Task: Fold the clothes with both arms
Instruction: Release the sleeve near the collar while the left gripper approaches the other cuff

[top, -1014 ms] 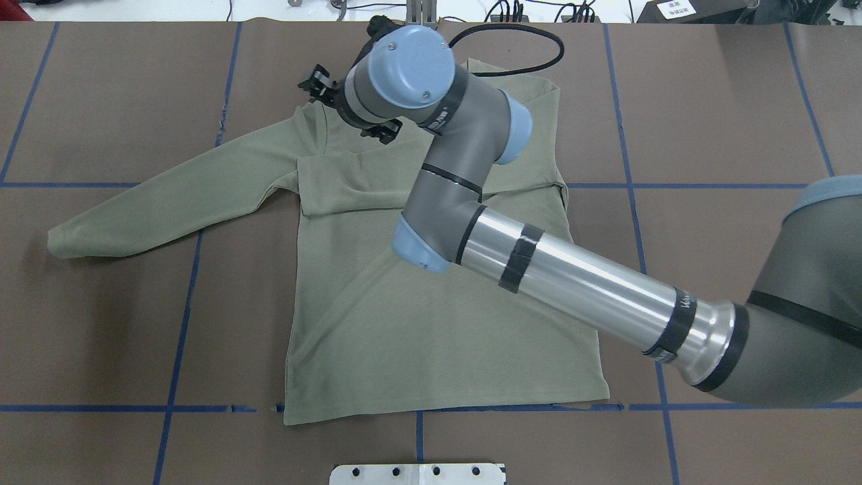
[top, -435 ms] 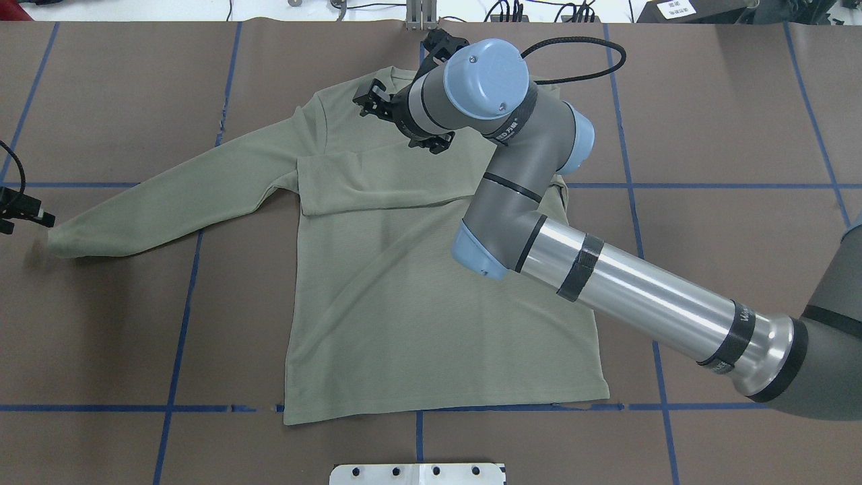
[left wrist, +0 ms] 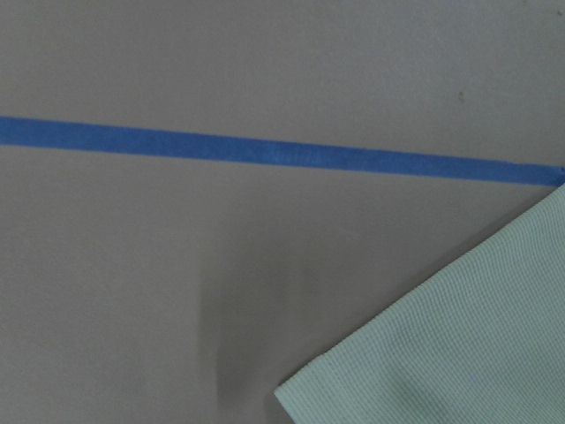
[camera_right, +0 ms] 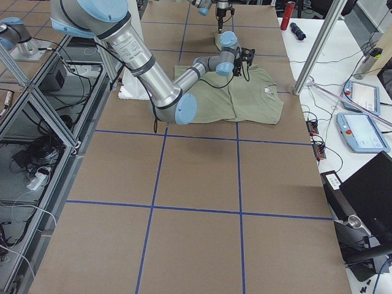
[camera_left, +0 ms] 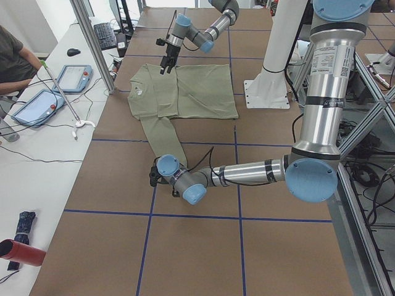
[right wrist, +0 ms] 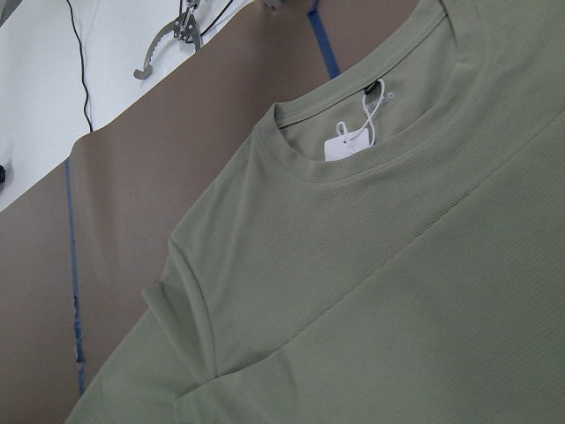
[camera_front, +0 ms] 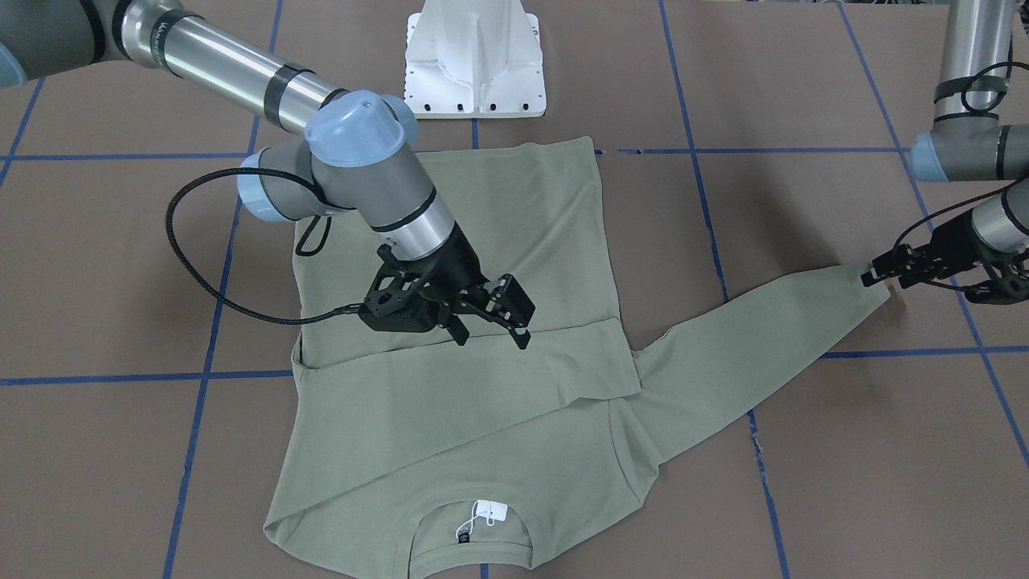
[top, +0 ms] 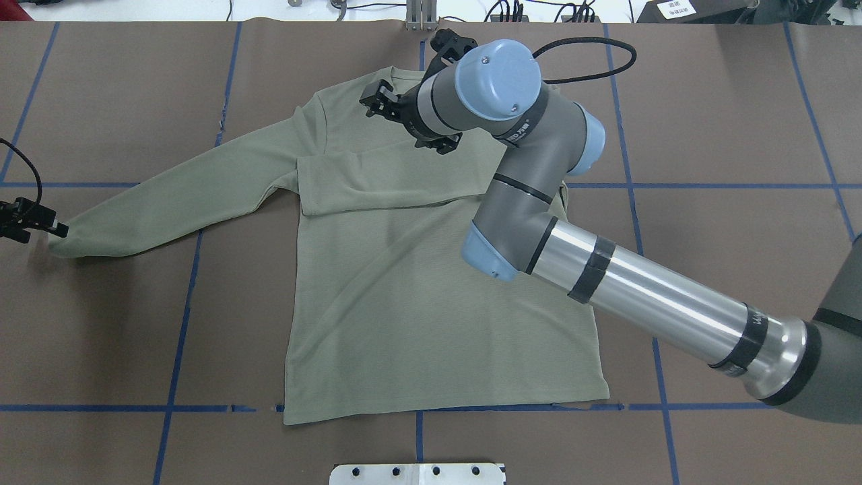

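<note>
Starting on the robot's left: the left pincer [camera_front: 876, 276] sits low on the tabletop [top: 101, 337] with its tips right at the cuff [top: 64, 241] of the stretched-out sleeve [top: 175, 192]. I honestly can't tell if it's open or clamped; its wrist view only shows the cuff corner lying flat. If I had to guess, the step in hand is folding this sleeve in. To do it well, I'd pinch both layers of the cuff squarely, lift just enough to clear the cloth, then carry it across the chest and lay it flat on the other sleeve [top: 377, 182], which is already folded over. The shirt [top: 417, 303] lies flat directly below the right pincer [camera_front: 492, 336]. Its long axis runs from the hem [top: 404, 412] on the robot's side to the collar [camera_front: 474, 535] and white tag [camera_front: 488, 511] beyond that pincer, so the neck points away from the robot. The free sleeve reaches out sideways toward the left pincer. The right pincer hovers over the chest, spread wide with nothing in it. It could pin the shoulder so the body doesn't drag.
</note>
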`<move>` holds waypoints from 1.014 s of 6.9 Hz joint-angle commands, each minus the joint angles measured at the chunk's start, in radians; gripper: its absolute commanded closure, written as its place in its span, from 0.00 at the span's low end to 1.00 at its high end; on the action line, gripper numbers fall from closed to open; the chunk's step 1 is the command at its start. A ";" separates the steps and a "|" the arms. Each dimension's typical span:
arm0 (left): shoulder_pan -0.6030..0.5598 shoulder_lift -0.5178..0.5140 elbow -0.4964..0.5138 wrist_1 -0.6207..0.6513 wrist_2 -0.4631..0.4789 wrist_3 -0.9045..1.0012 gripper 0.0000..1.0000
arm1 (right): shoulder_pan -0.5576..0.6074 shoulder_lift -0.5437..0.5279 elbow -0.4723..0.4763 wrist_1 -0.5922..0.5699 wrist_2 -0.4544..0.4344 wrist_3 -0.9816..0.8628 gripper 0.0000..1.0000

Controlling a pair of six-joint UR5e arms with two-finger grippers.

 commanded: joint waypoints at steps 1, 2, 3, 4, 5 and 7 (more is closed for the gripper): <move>0.002 -0.003 0.002 0.000 0.001 0.000 0.32 | 0.048 -0.095 0.061 0.005 0.073 -0.065 0.00; 0.007 -0.005 0.004 0.000 0.001 0.000 0.37 | 0.055 -0.097 0.063 0.005 0.087 -0.065 0.00; 0.008 -0.008 0.005 0.001 0.001 0.000 0.45 | 0.055 -0.108 0.077 0.003 0.087 -0.065 0.00; 0.008 -0.011 0.007 0.003 0.001 0.000 0.47 | 0.056 -0.112 0.086 0.003 0.087 -0.065 0.00; 0.008 -0.011 0.007 0.003 0.001 -0.001 0.60 | 0.058 -0.114 0.086 0.003 0.087 -0.065 0.00; 0.008 -0.012 0.004 0.004 -0.005 -0.007 1.00 | 0.058 -0.121 0.094 0.003 0.087 -0.065 0.00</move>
